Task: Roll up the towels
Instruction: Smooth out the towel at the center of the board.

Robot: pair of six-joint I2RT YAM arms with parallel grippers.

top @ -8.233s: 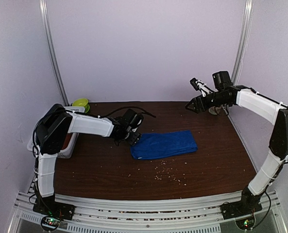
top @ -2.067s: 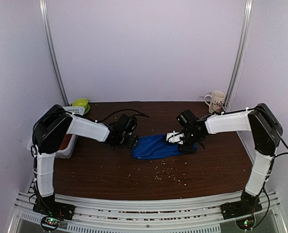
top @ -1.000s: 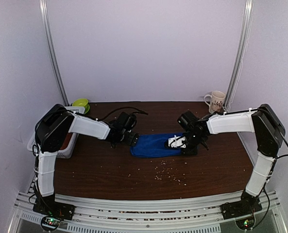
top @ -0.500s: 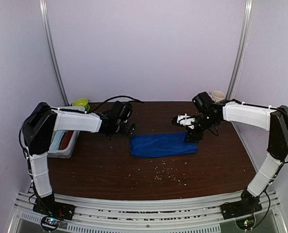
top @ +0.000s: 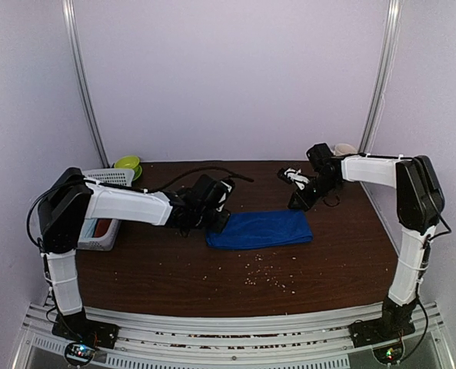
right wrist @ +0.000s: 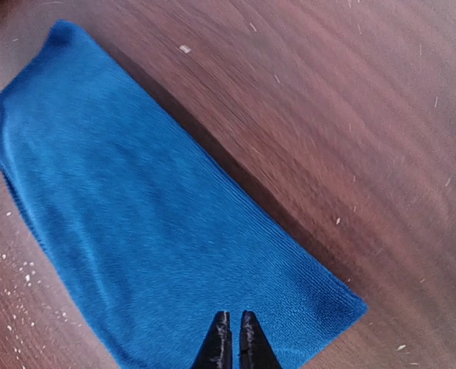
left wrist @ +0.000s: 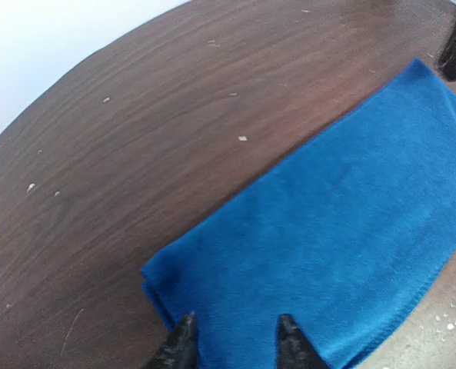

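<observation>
Dark wooden table [top: 151,269], crumb-strewn | blue towel [top: 260,229] lies mid-table as a flat folded strip, no roll begun | mint towel in the white basket | left gripper [left wrist: 234,342] spread over the strip's left end, pinching nothing | right gripper [right wrist: 232,338] pressed together, empty, near its right end | judged: all rolling remains

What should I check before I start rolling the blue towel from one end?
1. Blue towel lies flat and folded, nothing on it: ok.
2. Left gripper open above the towel's left end: ok.
3. Left fingertips touching the cloth: cannot tell.
4. Right gripper ready to grasp: not ok, it is shut and empty above the right end.
5. Crumbs off the towel: ok, they lie on the table beside its near edge.
</observation>
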